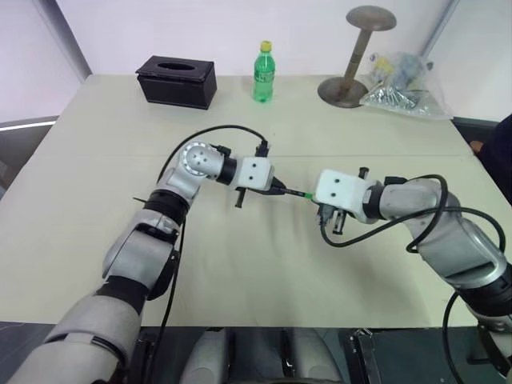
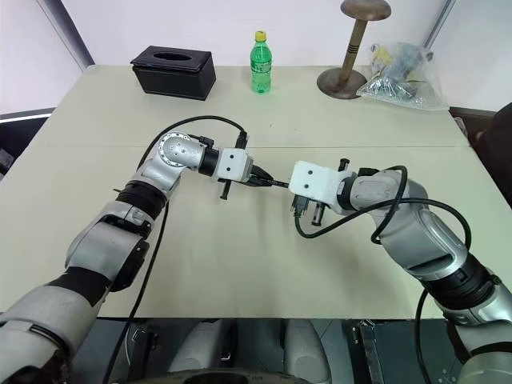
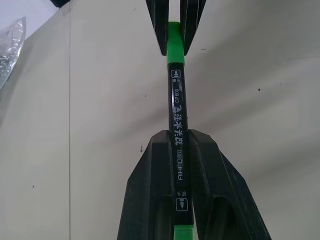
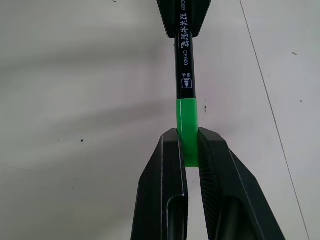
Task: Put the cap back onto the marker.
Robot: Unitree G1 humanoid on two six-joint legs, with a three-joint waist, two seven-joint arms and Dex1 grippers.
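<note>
Above the middle of the table, the thin black marker (image 3: 178, 115) spans the gap between both grippers. My left gripper (image 3: 180, 165) is shut on its barrel. The small bright green cap (image 4: 188, 125) sits on the marker's (image 4: 184, 55) far end, flush against the black barrel, and my right gripper (image 4: 189, 150) is shut on it. From the head, the marker (image 1: 292, 190) lies nearly level, with the cap (image 1: 306, 194) at its right end. The two grippers point at each other a short way apart.
A black tissue box (image 1: 176, 80), a green bottle with a yellow lid (image 1: 263, 72), a wooden stand (image 1: 352, 72) and a clear plastic bag (image 1: 400, 84) line the far edge of the beige table (image 1: 96, 160). Black cables loop over both wrists.
</note>
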